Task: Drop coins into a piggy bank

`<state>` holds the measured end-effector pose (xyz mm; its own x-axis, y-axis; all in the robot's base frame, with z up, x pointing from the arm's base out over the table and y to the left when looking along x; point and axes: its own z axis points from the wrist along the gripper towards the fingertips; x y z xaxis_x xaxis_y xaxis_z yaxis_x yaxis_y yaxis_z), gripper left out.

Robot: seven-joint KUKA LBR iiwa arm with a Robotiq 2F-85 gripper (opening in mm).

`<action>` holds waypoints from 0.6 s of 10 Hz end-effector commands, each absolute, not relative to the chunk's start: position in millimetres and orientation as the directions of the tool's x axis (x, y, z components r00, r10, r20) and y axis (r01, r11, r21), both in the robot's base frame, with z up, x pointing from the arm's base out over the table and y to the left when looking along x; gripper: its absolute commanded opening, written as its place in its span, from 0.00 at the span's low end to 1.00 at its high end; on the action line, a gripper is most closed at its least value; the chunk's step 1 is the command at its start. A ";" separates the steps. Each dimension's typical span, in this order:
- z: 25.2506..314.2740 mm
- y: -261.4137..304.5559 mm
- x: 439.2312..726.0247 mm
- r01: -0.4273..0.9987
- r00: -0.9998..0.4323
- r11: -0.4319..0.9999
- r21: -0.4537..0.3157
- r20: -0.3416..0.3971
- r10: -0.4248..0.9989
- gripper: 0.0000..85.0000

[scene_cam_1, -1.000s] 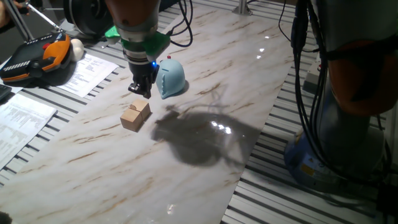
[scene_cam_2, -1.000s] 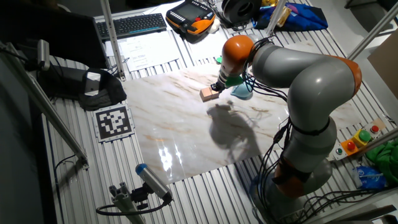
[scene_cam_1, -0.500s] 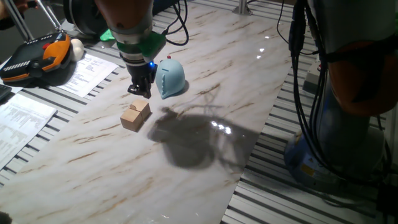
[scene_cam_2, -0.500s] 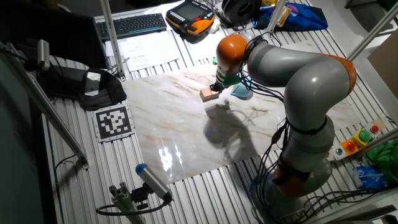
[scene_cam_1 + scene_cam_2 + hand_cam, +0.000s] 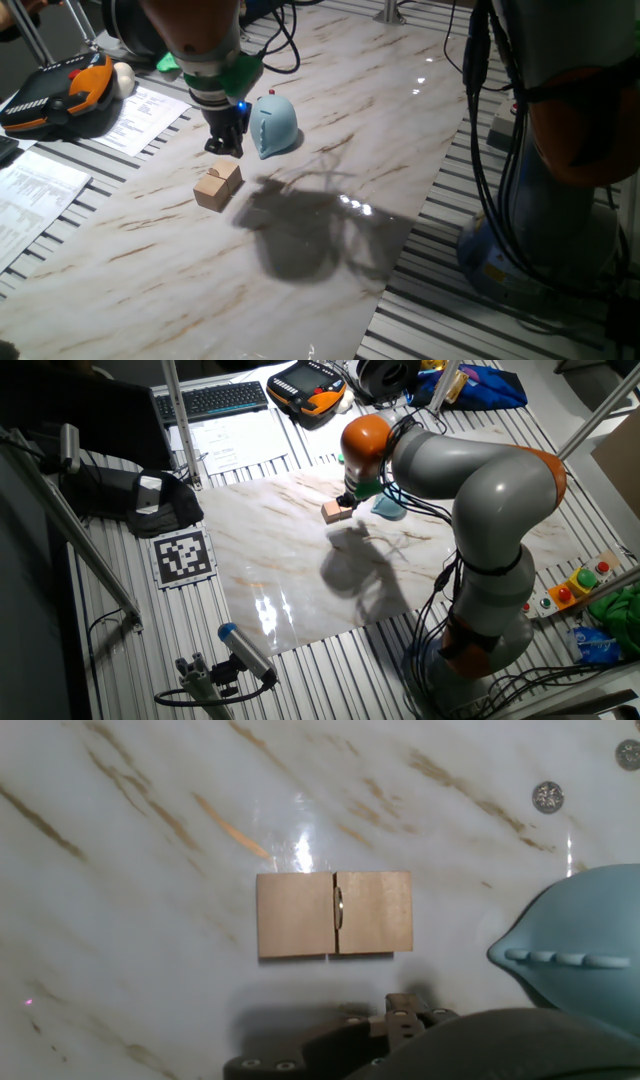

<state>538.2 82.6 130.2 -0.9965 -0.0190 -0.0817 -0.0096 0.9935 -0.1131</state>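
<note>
In one fixed view the gripper (image 5: 224, 147) hangs low over the marble counter (image 5: 330, 120), between the pale blue piggy bank (image 5: 272, 126) and a pair of tan wooden blocks (image 5: 218, 185); its fingers look close together, but I cannot tell whether they pinch anything. In the other fixed view the arm reaches across the counter (image 5: 270, 550), the gripper (image 5: 347, 500) just above the wooden blocks (image 5: 336, 511) with the piggy bank (image 5: 388, 507) partly hidden behind it. In the hand view the two wooden blocks (image 5: 333, 914) sit side by side, and a coin (image 5: 339, 910) stands on edge in the seam between them; two more coins (image 5: 547, 796) lie flat on the counter (image 5: 130, 870) above the piggy bank (image 5: 580, 960), well apart from the blocks. The gripper's dark fingers show at the bottom edge here. The risk: a descent slightly off the seam would push the blocks apart, letting the coin tip flat and become hard to pinch.
</note>
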 end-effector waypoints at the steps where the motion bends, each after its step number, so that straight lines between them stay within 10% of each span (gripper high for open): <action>1: 133.5 83.1 545.4 0.000 -0.997 0.995 -0.099 -0.078 -0.008 0.00; 6: 131.7 108.0 556.8 0.032 -0.994 0.999 -0.032 -0.103 0.028 0.00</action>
<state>557.4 108.9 131.6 -0.9944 0.0253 -0.1023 0.0282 0.9992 -0.0270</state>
